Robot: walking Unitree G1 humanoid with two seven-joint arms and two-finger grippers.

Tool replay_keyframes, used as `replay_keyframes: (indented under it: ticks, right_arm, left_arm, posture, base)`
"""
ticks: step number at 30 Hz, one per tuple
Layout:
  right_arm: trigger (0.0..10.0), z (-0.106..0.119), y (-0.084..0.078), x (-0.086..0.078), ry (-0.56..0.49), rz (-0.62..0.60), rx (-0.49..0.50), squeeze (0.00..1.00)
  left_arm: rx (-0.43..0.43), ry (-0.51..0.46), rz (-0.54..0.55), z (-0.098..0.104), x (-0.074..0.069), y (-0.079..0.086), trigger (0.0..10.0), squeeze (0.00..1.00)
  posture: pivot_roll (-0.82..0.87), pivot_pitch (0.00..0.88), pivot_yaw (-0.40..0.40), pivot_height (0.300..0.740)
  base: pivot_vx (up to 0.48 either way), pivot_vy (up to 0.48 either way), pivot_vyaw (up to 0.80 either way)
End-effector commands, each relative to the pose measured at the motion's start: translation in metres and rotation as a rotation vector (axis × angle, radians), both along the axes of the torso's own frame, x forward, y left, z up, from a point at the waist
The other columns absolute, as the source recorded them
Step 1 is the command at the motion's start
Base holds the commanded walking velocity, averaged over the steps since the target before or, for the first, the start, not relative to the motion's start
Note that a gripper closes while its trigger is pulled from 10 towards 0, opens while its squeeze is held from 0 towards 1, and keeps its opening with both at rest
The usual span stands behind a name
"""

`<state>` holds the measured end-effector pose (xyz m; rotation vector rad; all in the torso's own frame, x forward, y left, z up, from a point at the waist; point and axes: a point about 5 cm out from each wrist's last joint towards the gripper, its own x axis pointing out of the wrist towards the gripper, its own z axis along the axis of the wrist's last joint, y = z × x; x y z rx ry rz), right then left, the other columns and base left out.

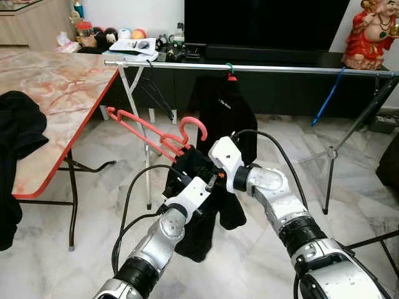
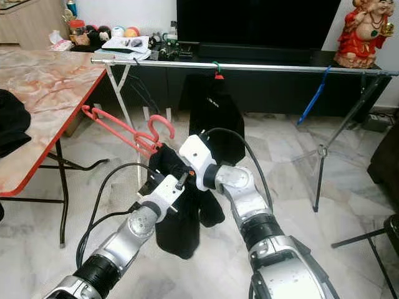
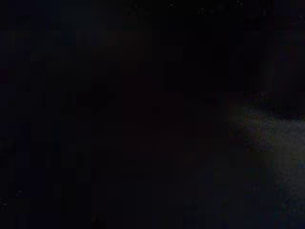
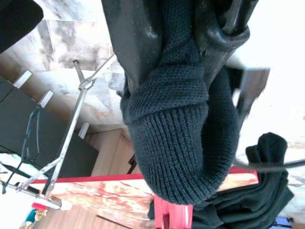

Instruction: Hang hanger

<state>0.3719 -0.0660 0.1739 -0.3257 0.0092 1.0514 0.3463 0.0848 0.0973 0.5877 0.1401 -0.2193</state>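
Left eye view looks down on a pale marble floor (image 1: pixel 262 249) in a living room. A long table (image 1: pixel 56 93) with a pinkish marble-patterned top and a red edge stands on the robot's left, with a heap of black clothing (image 1: pixel 19 124) on its near end. Across the room runs a silver clothes rail (image 1: pixel 249 67) on folding metal legs. One black garment (image 1: pixel 224 112) hangs from it on a red hanger, and a blue hanger (image 1: pixel 327 96) hangs further to the right. Behind the rail are a dark television (image 1: pixel 262 25) on a low black cabinet and a red figurine (image 1: pixel 371 34) at the far right.

Both silver arms reach forward and meet in front of the robot, below the rail and well short of it. Between them is a red hanger (image 1: pixel 156 134) carrying a black knitted sweater (image 1: pixel 206 212) — the hanger is tilted, with one arm pointing up toward the table and its hook curling upward beside the right wrist. The sweater droops below the grippers.

In the right wrist view, the right gripper (image 4: pixel 188 43) has its two black fingers clamped on a fold of the sweater, with a bit of red hanger showing beyond the knit. The left gripper (image 1: pixel 187 169) is buried in the cloth next to the hanger — whether its fingers are apart or together I cannot tell. The left wrist view is almost wholly dark.
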Motion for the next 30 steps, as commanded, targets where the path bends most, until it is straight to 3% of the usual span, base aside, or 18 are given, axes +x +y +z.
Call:
replay_keyframes:
  ticks: [1,10,14,15,16,17,22,23,24,25,26,27,30]
  right_arm:
    - [10.0,0.01,-0.002,0.002,-0.039,0.004,-0.001,0.0]
    - [10.0,0.008,-0.004,0.002,-0.036,0.001,-0.012,0.0]
    - [10.0,0.008,-0.004,0.002,-0.035,0.003,-0.012,0.0]
    - [10.0,0.007,-0.004,0.002,-0.034,0.004,-0.011,0.0]
    - [10.0,0.007,-0.004,0.002,-0.034,0.004,-0.011,0.0]
    - [10.0,0.007,-0.004,0.001,-0.033,0.006,-0.01,0.0]
    - [10.0,0.008,-0.002,0.001,-0.031,0.012,-0.005,0.0]
    - [10.0,0.008,-0.002,0.001,-0.031,0.013,-0.004,0.0]
    - [10.0,0.008,-0.002,0.001,-0.032,0.013,-0.003,0.0]
    - [10.0,0.008,-0.002,0.001,-0.032,0.013,-0.004,0.0]
    - [10.0,0.008,-0.002,0.001,-0.032,0.013,-0.004,0.0]
    - [10.0,0.008,-0.003,0.001,-0.031,0.012,-0.004,0.0]
    - [10.0,0.007,-0.004,0.001,-0.03,0.009,-0.006,0.0]
  left_arm:
    - [0.016,0.02,0.062,-0.004,0.002,0.014,10.0,0.0]
    - [0.069,0.045,0.072,-0.01,0.0,0.02,10.0,0.0]
    - [0.019,0.056,0.072,-0.011,0.0,0.017,10.0,0.0]
    - [-0.089,0.057,-0.019,-0.008,-0.002,0.003,10.0,0.0]
    - [-0.089,0.057,-0.019,-0.008,-0.002,0.003,10.0,0.0]
    - [-0.164,0.058,-0.085,-0.005,-0.005,-0.007,10.0,0.0]
    - [-0.172,0.068,-0.107,-0.006,-0.007,-0.013,10.0,0.0]
    - [-0.161,0.066,-0.092,-0.007,-0.007,-0.011,9.5,0.0]
    - [-0.143,0.063,-0.078,-0.008,-0.006,-0.009,8.1,0.0]
    - [-0.124,0.058,-0.062,-0.008,-0.005,-0.006,1.3,0.0]
    - [-0.124,0.058,-0.062,-0.008,-0.005,-0.006,1.3,0.0]
    - [-0.109,0.053,-0.052,-0.008,-0.004,-0.004,0.0,0.0]
    - [-0.09,0.05,-0.047,-0.009,-0.003,0.001,0.0,0.0]
  posture:
    - [-0.02,0.06,-0.041,0.74]
    - [-0.02,0.055,-0.04,0.74]
    - [-0.02,0.055,-0.04,0.74]
    - [-0.02,0.057,-0.041,0.74]
    - [-0.02,0.057,-0.041,0.74]
    - [-0.02,0.057,-0.041,0.74]
    - [-0.02,0.059,-0.041,0.74]
    - [-0.02,0.06,-0.041,0.74]
    - [-0.02,0.06,-0.041,0.74]
    - [-0.02,0.06,-0.04,0.74]
    - [-0.02,0.06,-0.04,0.74]
    - [-0.02,0.06,-0.04,0.74]
    - [-0.02,0.06,-0.04,0.74]
  base:
    - [0.0,0.0,0.0]
    - [0.0,0.0,0.0]
    - [0.0,0.0,0.0]
    - [0.0,0.0,0.0]
    - [0.0,0.0,0.0]
    - [0.0,0.0,0.0]
    - [0.0,0.0,0.0]
    - [0.0,0.0,0.0]
    - [0.0,0.0,0.0]
    - [0.0,0.0,0.0]
    - [0.0,0.0,0.0]
    - [0.0,0.0,0.0]
    - [0.0,0.0,0.0]
